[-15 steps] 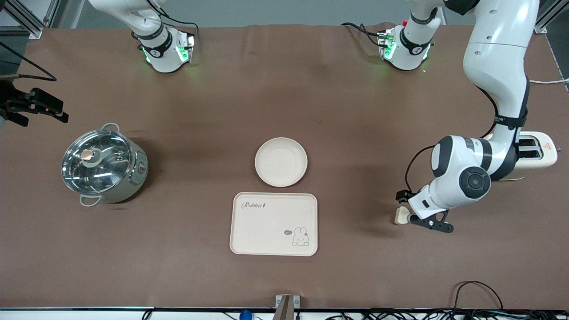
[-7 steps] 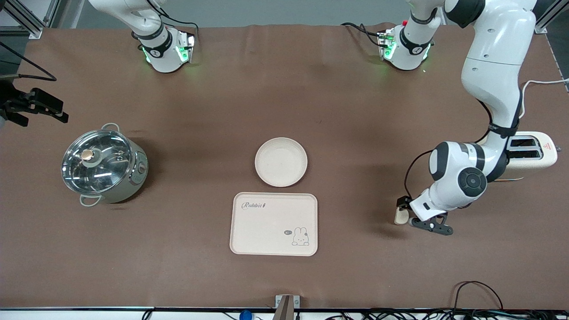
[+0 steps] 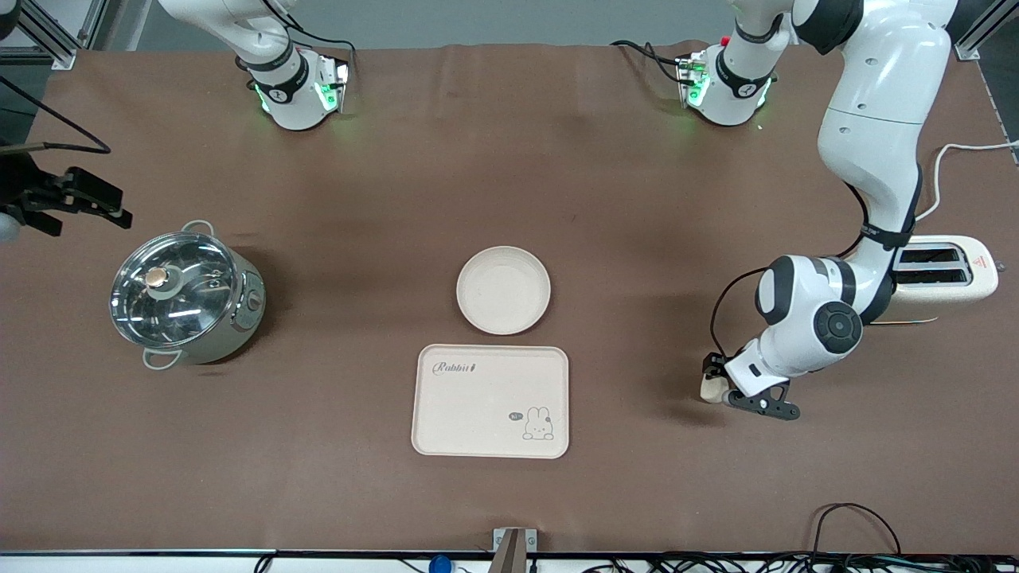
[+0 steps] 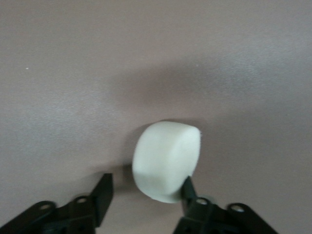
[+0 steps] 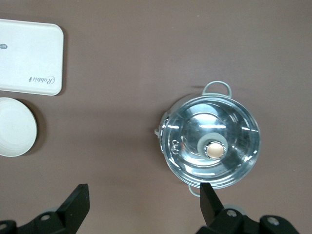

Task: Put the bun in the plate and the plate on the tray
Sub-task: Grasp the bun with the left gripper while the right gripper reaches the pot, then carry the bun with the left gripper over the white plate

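The bun (image 3: 710, 387), a small cream-white lump, lies on the brown table toward the left arm's end. My left gripper (image 3: 719, 389) is down at it. In the left wrist view the bun (image 4: 165, 161) sits between the jaws of the left gripper (image 4: 146, 184): one finger touches it and a gap shows at the other, so the gripper is open around it. The round plate (image 3: 503, 290) stands bare at mid-table, and the rabbit tray (image 3: 490, 400) lies just nearer the front camera. My right gripper (image 3: 118, 208) hangs open and holds nothing, up by the pot.
A steel pot with a glass lid (image 3: 185, 296) stands toward the right arm's end, and it shows in the right wrist view as the pot (image 5: 212, 146). A cream toaster (image 3: 947, 274) sits beside the left arm. Cables run along the table's front edge.
The left gripper's fingers have narrowed around the bun, and hand and bun have slid slightly toward the tray. The right gripper has drifted a little toward the pot.
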Controlling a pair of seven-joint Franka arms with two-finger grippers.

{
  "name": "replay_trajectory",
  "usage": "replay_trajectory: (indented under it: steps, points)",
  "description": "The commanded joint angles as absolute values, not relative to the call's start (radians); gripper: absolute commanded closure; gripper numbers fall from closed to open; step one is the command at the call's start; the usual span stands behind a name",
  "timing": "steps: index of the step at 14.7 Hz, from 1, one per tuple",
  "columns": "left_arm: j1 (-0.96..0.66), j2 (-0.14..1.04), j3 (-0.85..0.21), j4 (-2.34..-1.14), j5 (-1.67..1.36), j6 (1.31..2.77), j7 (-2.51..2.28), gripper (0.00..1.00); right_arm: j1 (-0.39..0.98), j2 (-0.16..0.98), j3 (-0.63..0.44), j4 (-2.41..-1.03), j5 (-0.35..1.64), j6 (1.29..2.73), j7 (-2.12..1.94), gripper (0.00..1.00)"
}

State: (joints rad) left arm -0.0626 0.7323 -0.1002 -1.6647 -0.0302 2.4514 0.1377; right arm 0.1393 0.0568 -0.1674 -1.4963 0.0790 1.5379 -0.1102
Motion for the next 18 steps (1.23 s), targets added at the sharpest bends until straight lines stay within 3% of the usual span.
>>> replay_trajectory:
  steps: [1,3,4,9,14,18]
  points:
    - [-0.057,0.736,-0.115,-1.666,-0.054,2.474,0.153,0.63,0.169,0.086,-0.169,-1.505,0.120,1.580,-0.106,0.00]
    - [-0.054,0.732,-0.127,-1.667,-0.054,2.473,0.155,0.90,0.190,0.115,-0.169,-1.503,0.123,1.609,-0.106,0.00]
    - [-0.054,0.729,-0.132,-1.666,-0.052,2.473,0.155,0.98,0.199,0.121,-0.169,-1.503,0.123,1.623,-0.106,0.00]
    - [-0.067,0.681,-0.156,-1.664,-0.054,2.444,0.134,1.00,0.225,0.179,-0.169,-1.503,0.130,1.707,-0.104,0.00]
    - [-0.084,0.582,-0.262,-1.638,-0.048,2.255,-0.126,1.00,0.225,0.218,-0.169,-1.502,0.156,1.732,-0.104,0.00]
    - [-0.272,0.575,-0.307,-1.612,-0.038,2.192,-0.606,1.00,0.229,0.262,-0.169,-1.503,0.202,1.769,-0.104,0.00]
